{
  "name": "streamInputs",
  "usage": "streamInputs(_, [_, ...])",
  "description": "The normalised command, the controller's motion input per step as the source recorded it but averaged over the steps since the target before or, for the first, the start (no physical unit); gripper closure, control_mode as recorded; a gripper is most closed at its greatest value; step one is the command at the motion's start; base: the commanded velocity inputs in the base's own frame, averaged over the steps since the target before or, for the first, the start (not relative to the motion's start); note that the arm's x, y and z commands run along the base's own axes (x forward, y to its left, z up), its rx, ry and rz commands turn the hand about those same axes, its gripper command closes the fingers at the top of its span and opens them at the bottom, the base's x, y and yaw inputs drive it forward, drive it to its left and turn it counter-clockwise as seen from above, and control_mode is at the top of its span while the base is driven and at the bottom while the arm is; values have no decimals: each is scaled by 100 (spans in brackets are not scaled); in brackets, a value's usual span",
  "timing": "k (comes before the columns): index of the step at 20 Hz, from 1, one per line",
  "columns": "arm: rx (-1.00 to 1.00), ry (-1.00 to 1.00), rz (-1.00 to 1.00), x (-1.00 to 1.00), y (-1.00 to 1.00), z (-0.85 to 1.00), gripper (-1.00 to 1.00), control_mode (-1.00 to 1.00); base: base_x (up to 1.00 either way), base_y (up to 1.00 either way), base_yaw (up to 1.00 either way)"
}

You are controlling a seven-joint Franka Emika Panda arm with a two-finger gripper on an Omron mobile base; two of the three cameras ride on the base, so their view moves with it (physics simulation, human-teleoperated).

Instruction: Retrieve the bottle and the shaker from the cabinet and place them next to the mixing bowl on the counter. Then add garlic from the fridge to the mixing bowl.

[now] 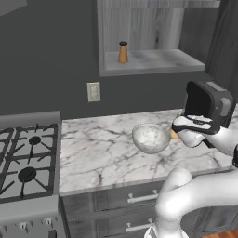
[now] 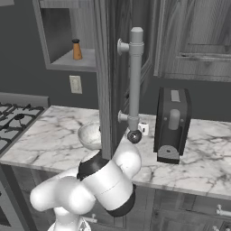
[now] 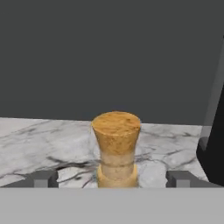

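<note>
Pincer (image 3: 112,178) sits low over the counter (image 1: 102,148) with its fingers spread wide apart, one either side of the bottle's neck and not touching it; we read that as a release, bottle standing free.

Taking the mixing bowl (image 1: 151,138) as landmark, left to right:
- Shaker (image 1: 122,52) up and left of the bowl, upright on the cabinet (image 1: 153,62) shelf, not yet fetched. Small orange-brown cylinder, dark cap.
- Bowl itself: round, glassy whitish-grey, mid-counter.
- Bottle (image 3: 116,148) just right of the bowl, upright on the marble, mostly hidden behind the hand in the left base view. That spot fits "next to the bowl". Golden-tan, narrow neck, cork-like top flaring outward; base below the frame edge.
- Black coffee machine further right, behind the hand.
</note>
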Motion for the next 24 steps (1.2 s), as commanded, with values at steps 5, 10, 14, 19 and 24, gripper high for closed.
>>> streamInputs(5, [0, 2, 0, 0, -1, 66, -100, -100, 0, 0, 0])
streamInputs(10, [0, 1, 0, -1, -3, 87, -100, -100, 0, 0, 0])
streamInputs(14, [0, 15, -1, -32, 0, 48, -100, -100, 0, 0, 0])
streamInputs(19, [0, 26, -2, -54, 0, 12, -100, -100, 0, 0, 0])
streamInputs(24, [0, 21, -3, -55, 16, 16, -100, -100, 0, 0, 0])
